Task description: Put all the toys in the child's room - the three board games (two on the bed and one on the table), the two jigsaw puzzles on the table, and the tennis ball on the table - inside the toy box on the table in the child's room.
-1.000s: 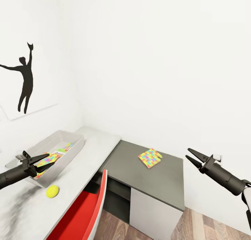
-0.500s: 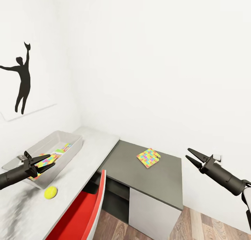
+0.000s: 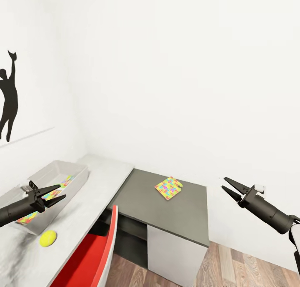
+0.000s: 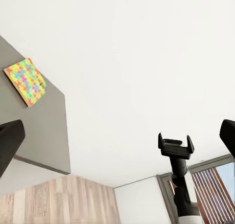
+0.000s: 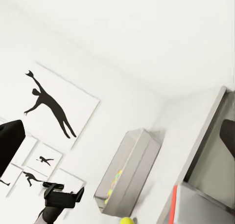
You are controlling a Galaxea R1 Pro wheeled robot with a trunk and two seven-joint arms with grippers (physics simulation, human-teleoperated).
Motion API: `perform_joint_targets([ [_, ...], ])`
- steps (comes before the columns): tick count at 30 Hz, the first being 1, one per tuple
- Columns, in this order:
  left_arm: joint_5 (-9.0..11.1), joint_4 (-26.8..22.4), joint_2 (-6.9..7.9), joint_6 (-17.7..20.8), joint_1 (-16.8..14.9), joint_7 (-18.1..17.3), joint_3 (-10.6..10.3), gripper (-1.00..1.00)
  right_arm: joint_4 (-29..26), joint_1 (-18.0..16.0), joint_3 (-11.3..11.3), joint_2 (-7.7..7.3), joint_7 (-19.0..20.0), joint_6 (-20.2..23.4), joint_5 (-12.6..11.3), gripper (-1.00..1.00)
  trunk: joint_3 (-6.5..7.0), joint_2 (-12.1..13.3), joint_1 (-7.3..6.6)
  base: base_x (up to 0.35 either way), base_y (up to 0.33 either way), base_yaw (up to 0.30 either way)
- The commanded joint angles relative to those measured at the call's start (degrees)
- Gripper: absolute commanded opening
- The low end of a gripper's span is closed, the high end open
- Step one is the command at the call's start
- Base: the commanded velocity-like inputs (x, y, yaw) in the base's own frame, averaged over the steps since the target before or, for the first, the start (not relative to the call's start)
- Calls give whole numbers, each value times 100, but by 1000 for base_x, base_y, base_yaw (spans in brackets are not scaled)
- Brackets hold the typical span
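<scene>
Both end effectors are spread apart and carrying nothing: the left end effector hangs over the near end of the toy box, which already has some colourful stuff in it, and the right end effector floats well off past the dark cabinet top. What's left on the bench is the tennis ball, just beside the box's near end, and a jigsaw puzzle lying flat on the cabinet part. The ball looks like the easy next pick for the left arm: come straight down so it doesn't roll, while the flat puzzle probably needs an edge grab.
</scene>
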Motion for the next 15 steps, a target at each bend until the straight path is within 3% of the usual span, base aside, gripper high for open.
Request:
perform_joint_targets([
  [1,17,-2,5,44,-2,-5,-2,100,2,-8,-6,1,27,26,18,100,-10,-13,4,0,0,-258],
  [15,17,-194,10,47,6,-6,-29,100,2,-8,-5,1,35,26,16,100,58,-13,4,0,0,-249],
])
